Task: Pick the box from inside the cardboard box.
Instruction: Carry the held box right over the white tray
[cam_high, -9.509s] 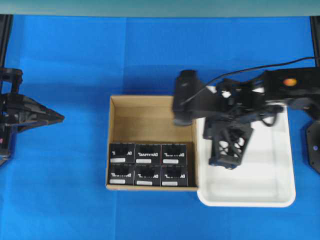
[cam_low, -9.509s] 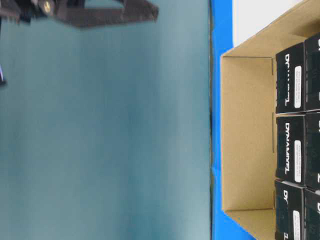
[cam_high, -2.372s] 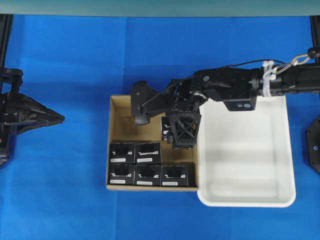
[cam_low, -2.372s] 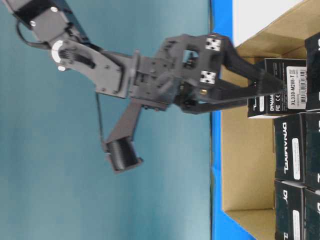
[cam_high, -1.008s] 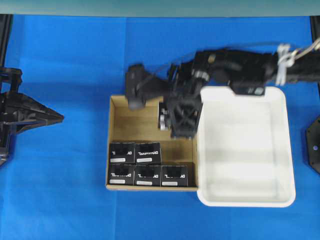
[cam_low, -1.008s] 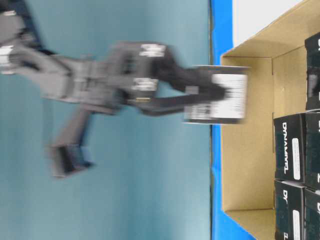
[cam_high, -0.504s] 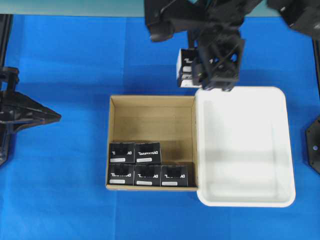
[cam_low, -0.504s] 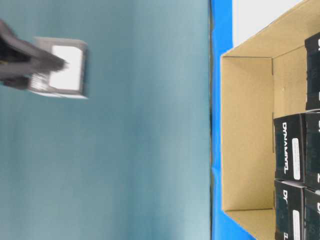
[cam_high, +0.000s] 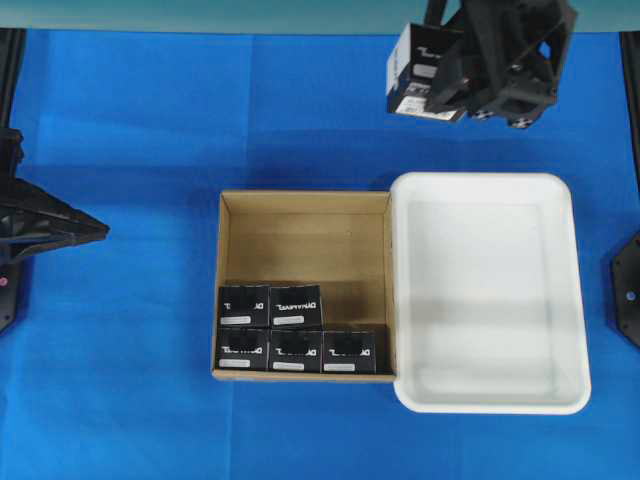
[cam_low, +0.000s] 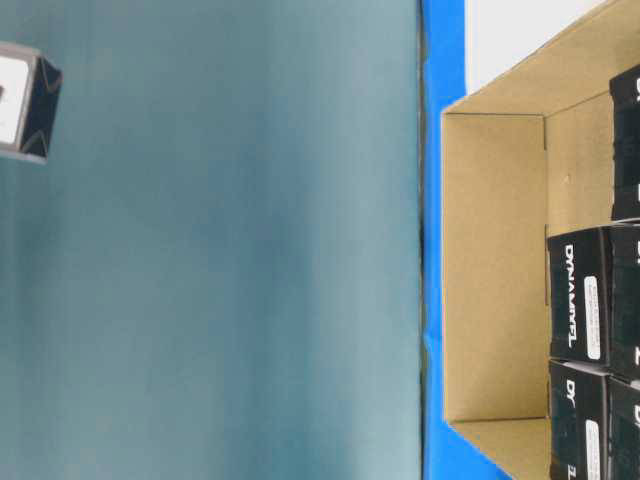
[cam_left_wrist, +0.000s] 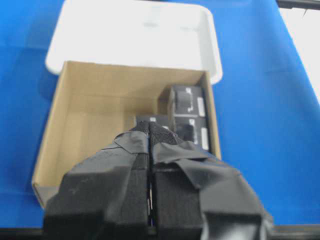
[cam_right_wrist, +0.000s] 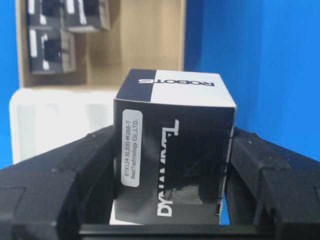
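Observation:
My right gripper (cam_high: 455, 75) is shut on one black box (cam_high: 420, 68) and holds it high above the blue table, past the far edge of the cardboard box (cam_high: 300, 197). In the right wrist view the box (cam_right_wrist: 172, 150) sits between both fingers (cam_right_wrist: 65, 170), label side up. It also shows at the top left of the table-level view (cam_low: 25, 100). Several identical black boxes (cam_high: 296, 328) stay in the near part of the cardboard box. My left gripper (cam_high: 100, 228) is shut and empty at the far left, its tips (cam_left_wrist: 150, 129) pressed together.
An empty white tray (cam_high: 480, 182) stands against the right side of the cardboard box. The far half of the cardboard box floor (cam_high: 300, 245) is bare. Blue cloth covers the table all round.
My right gripper has lifted the black box out of the cardboard box and carried it up and away toward the far right. My left arm has drifted slightly left.

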